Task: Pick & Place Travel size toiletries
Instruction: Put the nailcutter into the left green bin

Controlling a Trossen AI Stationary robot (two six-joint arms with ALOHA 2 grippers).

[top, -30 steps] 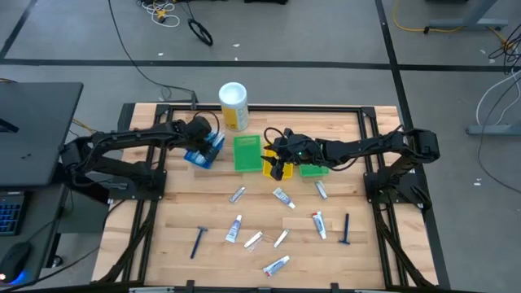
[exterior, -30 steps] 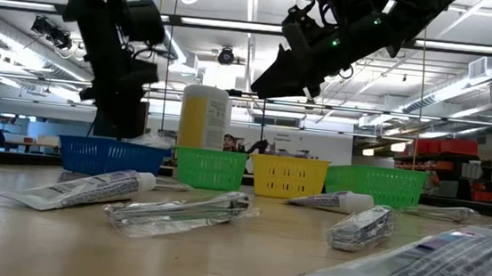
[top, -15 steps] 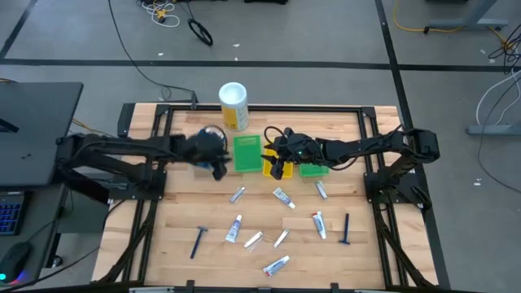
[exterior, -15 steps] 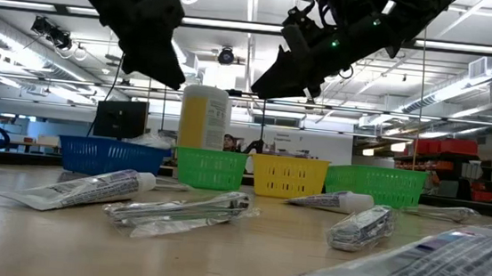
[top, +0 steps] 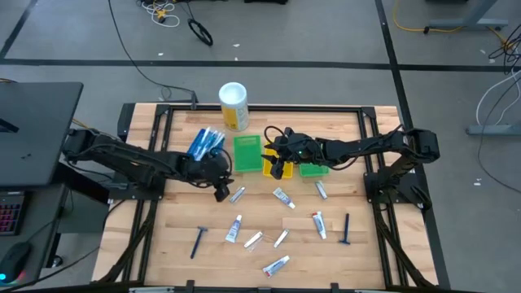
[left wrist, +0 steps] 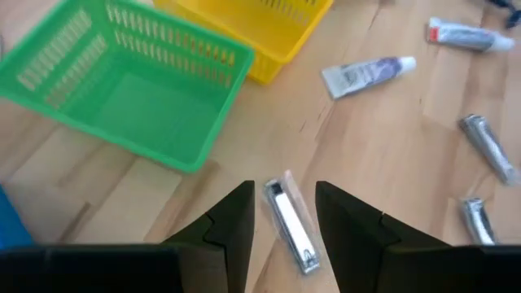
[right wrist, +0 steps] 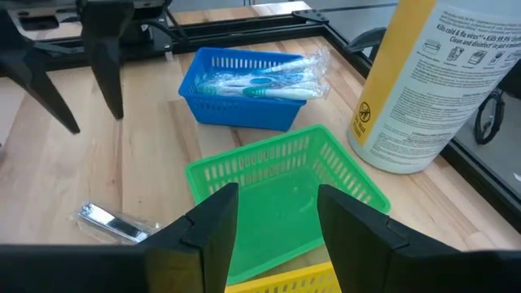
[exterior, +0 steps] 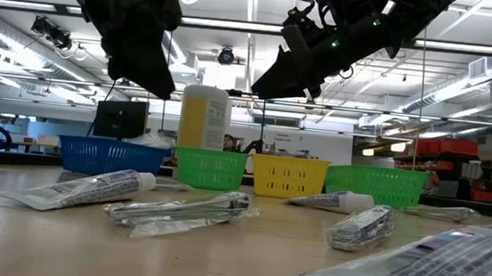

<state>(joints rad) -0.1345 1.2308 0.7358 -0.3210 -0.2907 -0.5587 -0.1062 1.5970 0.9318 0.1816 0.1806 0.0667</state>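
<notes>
The left gripper (top: 221, 192) hangs above the middle of the table with its fingers (left wrist: 230, 224) spread and nothing between them — directly under the gap lies a small wrapped silver tube (left wrist: 291, 225), on the wood near the front corner of the green bin (top: 247, 153). The right gripper (top: 278, 171) hovers over the yellow bin (top: 270, 168) in the row of bins toward the table's far edge; its fingers (right wrist: 214, 218) are parted and empty. The blue bin (right wrist: 245, 99), at the left end of that row, holds wrapped white-and-teal toothbrushes (right wrist: 259, 78). Another green bin (top: 313, 170) sits at the right end, and the white-and-yellow canister (top: 234, 106) stands at the far edge. The remaining toiletries are scattered across the near half of the table — toothpaste tubes (top: 282, 196), silver tubes and two dark blue razors (top: 346, 229), one toward each side edge.
</notes>
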